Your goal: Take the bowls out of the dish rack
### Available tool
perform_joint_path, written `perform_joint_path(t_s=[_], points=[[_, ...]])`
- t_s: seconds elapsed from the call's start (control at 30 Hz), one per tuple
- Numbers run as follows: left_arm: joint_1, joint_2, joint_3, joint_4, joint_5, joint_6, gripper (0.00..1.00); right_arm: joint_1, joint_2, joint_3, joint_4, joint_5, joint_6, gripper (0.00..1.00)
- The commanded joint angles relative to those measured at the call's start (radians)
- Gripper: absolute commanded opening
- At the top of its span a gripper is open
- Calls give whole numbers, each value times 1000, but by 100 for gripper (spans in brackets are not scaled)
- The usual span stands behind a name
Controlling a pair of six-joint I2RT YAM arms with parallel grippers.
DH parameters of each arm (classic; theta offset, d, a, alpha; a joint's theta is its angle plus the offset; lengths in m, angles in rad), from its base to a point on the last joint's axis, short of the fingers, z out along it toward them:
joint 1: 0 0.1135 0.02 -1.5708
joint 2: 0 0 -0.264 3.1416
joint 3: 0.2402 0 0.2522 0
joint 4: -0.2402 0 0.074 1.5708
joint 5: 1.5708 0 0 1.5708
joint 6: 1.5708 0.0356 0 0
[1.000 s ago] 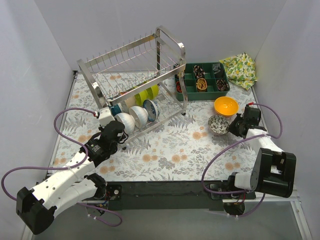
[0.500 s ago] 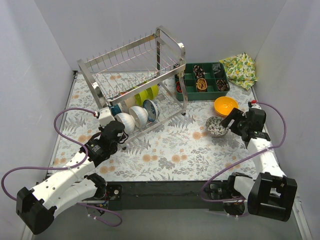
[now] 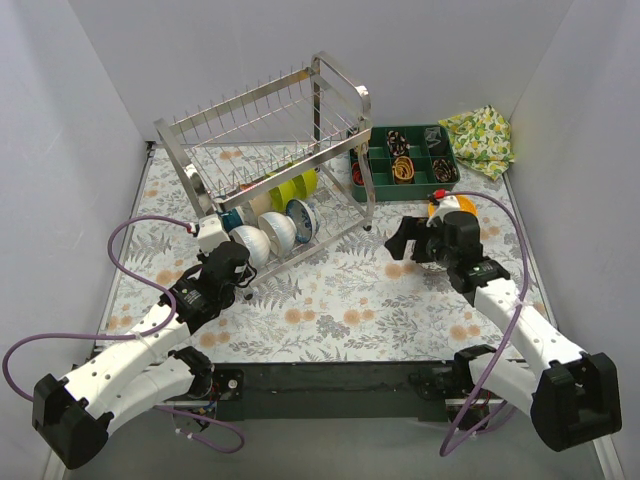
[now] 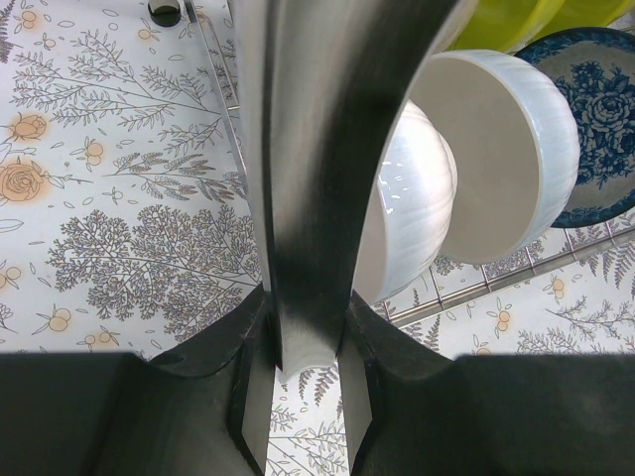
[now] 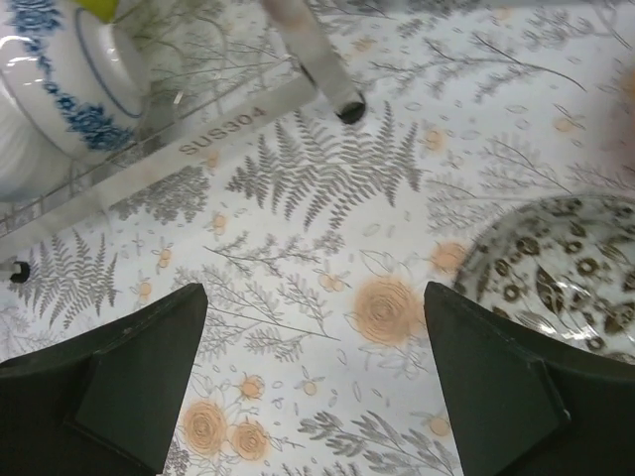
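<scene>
Gripping steel post of dish rack [image 3: 340, 78], left gripper [image 4: 306, 327] clamped; right gripper [image 5: 317, 367] spread wide, patterned bowl [image 5: 556, 278] just right.

- Pretty sure this is a robotics lab cell dressed up as a kitchen counter, not anyone's real kitchen.
- Plain pale walls [image 3: 60, 120] box the table in on the left, back and right of the overhead view, like a test booth.
- Two white robot arms [image 3: 130, 362] sit on a black bar [image 3: 330, 380] along the bottom edge, with purple cables [image 3: 150, 218] looping off them.
- The kitchen dressing is a fern-and-flower tablecloth [image 3: 340, 300] and a steel dish rack [image 3: 270, 150] upper middle with bowls [image 3: 272, 228] standing in it. A green compartment tray [image 3: 410, 193] and a lemon-print cloth [image 3: 480, 138] sit upper right.
</scene>
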Motion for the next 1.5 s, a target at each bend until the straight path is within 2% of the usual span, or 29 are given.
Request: perform_joint_path(t_s=[0.0,0.17,0.33,0.57,0.93,1.2,1.47], points=[[-1,-53,18,-8,-42,-4,3,128,46,71,198,26,12,99],[-1,-46,14,-8,-30,-4,3,258,193,158,281,-3,13,99],[-1,-52,17,-9,-30,-5,3,324,336,239,416,-49,25,99],[-1,-49,14,-5,-15,-7,2,343,511,344,508,-39,47,99],[-1,-46,14,0,-10,-5,3,343,824,559,521,-120,78,99],[-1,-40,14,2,-5,0,2,345,936,605,562,-192,119,98],[-1,-40,14,3,-4,1,2,351,911,560,588,-250,125,93]])
